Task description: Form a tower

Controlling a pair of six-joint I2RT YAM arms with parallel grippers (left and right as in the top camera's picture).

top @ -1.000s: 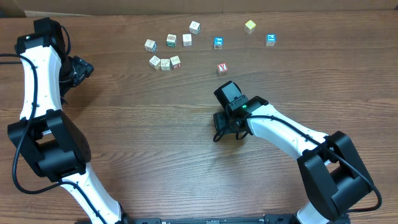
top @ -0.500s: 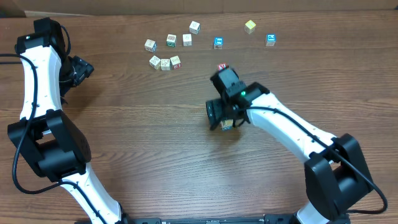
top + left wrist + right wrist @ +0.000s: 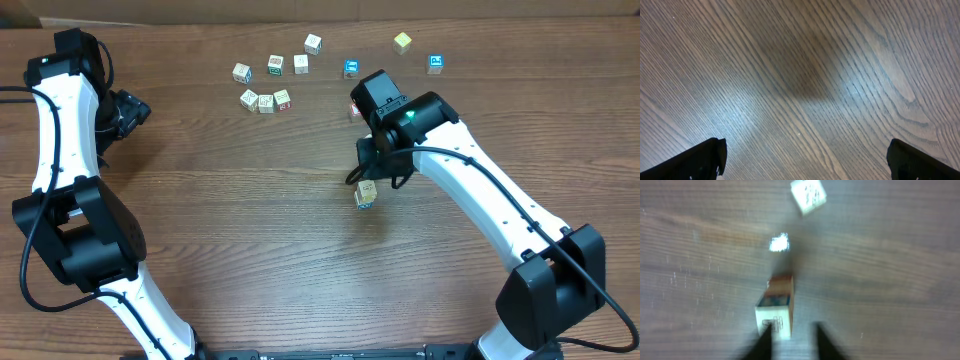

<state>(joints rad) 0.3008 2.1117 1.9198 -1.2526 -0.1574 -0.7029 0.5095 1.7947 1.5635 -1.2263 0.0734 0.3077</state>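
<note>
Tower (image 3: 366, 193), a short column of small wooden cubes, stands on the table (image 3: 250, 220) close to its centre. In the blurred right wrist view the tower (image 3: 776, 307) shows a pale lettered face, a blue band and a reddish end. The right gripper (image 3: 372, 172) hovers just beyond the tower on its far right side. Its jaws are drawn close together with nothing between them, and the column lies just ahead of the left fingertip (image 3: 762, 342). A single pale cube (image 3: 808, 195) lies farther off. Loose cubes (image 3: 301, 64) are scattered along the far side of the table. The left gripper (image 3: 125, 110) sits at the far left, well apart from the tower, with its jaws spread wide over bare wood.
</note>
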